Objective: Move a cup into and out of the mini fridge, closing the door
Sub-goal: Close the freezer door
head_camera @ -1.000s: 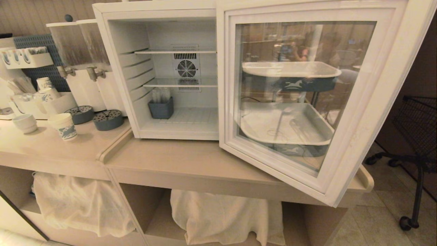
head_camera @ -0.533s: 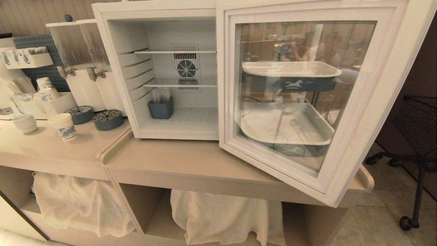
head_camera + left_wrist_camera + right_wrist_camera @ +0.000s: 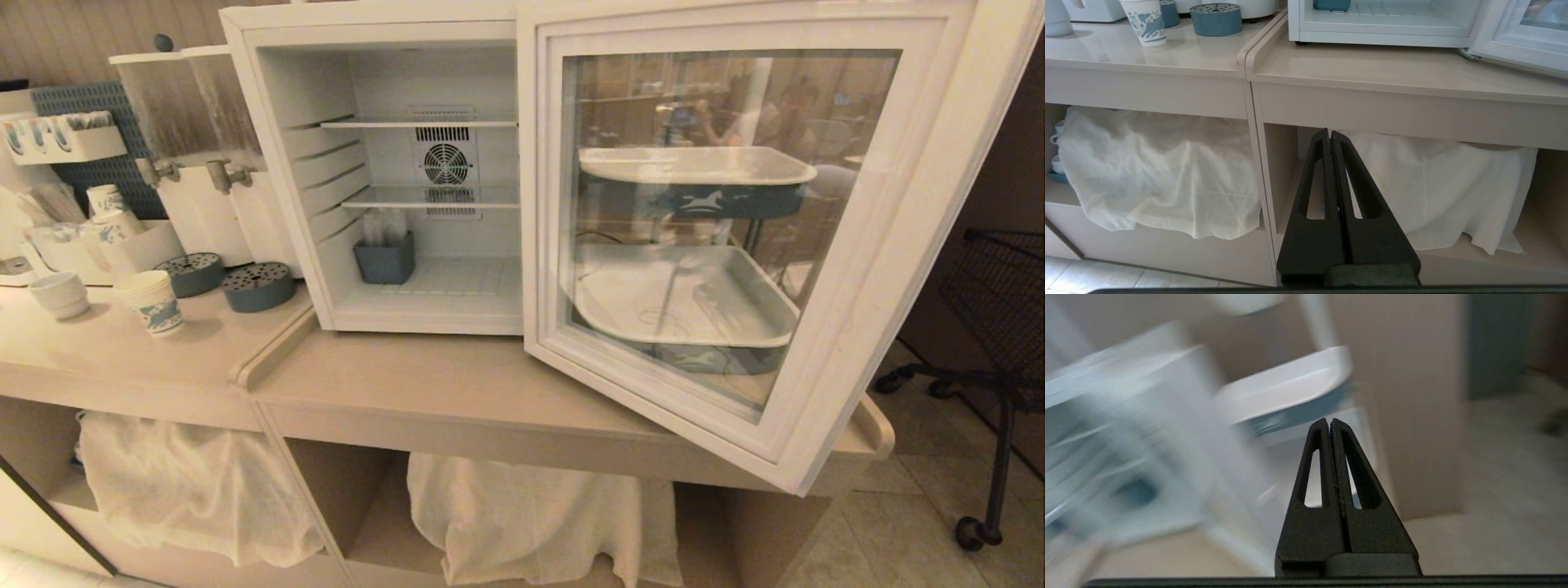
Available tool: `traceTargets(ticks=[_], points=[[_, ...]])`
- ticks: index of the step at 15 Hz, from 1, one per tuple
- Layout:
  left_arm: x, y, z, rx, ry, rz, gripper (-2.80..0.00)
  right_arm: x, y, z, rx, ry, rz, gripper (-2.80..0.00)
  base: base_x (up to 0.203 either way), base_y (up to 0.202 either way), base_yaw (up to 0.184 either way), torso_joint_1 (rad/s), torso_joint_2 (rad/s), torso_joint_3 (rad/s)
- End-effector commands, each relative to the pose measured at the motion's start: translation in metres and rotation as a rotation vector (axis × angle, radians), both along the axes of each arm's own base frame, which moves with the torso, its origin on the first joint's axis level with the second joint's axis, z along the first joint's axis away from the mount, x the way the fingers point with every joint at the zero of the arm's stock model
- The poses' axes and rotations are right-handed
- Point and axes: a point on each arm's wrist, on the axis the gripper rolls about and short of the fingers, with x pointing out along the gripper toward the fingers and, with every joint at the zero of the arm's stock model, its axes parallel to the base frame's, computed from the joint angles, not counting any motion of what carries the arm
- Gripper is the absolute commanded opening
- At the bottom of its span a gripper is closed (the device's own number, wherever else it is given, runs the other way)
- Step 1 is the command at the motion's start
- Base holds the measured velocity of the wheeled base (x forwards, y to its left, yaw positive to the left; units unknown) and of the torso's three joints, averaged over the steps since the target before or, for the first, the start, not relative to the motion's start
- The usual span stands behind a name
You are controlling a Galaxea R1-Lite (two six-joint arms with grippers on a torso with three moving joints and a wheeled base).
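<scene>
Nothing on the counter has shifted; right hand [image 3: 1330,422] together, facing the open door [image 3: 849,269]

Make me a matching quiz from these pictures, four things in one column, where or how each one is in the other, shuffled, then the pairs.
Things:
1. door
2. blue bin
3. cup
4. left gripper

States or places:
A. inside the fridge, bottom left
B. shut, below the counter edge
C. swung open
D. on the counter, left of the fridge

Pairs: 1-C, 2-A, 3-D, 4-B
</scene>
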Motion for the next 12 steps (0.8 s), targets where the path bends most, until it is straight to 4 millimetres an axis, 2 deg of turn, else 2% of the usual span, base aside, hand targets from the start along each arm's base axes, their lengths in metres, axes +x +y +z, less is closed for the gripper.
traceTargets(ticks=[1, 4, 6, 7, 10, 12], points=[[0.002, 0.000, -0.005, 0.003, 0.019, 0.000, -2.80, 0.036, -0.025, -0.006, 0.014, 0.085, 0.055, -2.80, 0.000, 0.000, 0.000, 0.000, 0.00, 0.000], [0.001, 0.000, -0.005, 0.002, 0.019, 0.001, -2.80, 0.054, -0.063, -0.028, -0.002, 0.123, 0.597, -2.80, 0.000, 0.000, 0.000, 0.000, 0.00, 0.000], [0.002, 0.000, -0.005, 0.005, 0.019, 0.001, -2.80, 0.082, -0.097, -0.054, 0.056, 0.119, 0.800, -2.80, 0.000, 0.000, 0.000, 0.000, 0.00, 0.000], [0.001, 0.000, -0.005, 0.006, 0.019, 0.001, -2.80, 0.092, -0.101, -0.066, 0.038, 0.116, 0.845, -2.80, 0.000, 0.000, 0.000, 0.000, 0.00, 0.000], [0.002, 0.000, -0.005, 0.011, 0.019, 0.002, -2.80, 0.144, -0.085, -0.124, -0.145, 0.109, 1.026, -2.80, 0.000, 0.000, 0.000, 0.000, 0.00, 0.000], [0.002, 0.000, -0.005, 0.011, 0.019, 0.002, -2.80, 0.167, -0.075, -0.138, -0.175, 0.115, 1.085, -2.80, 0.000, 0.000, 0.000, 0.000, 0.00, 0.000]])
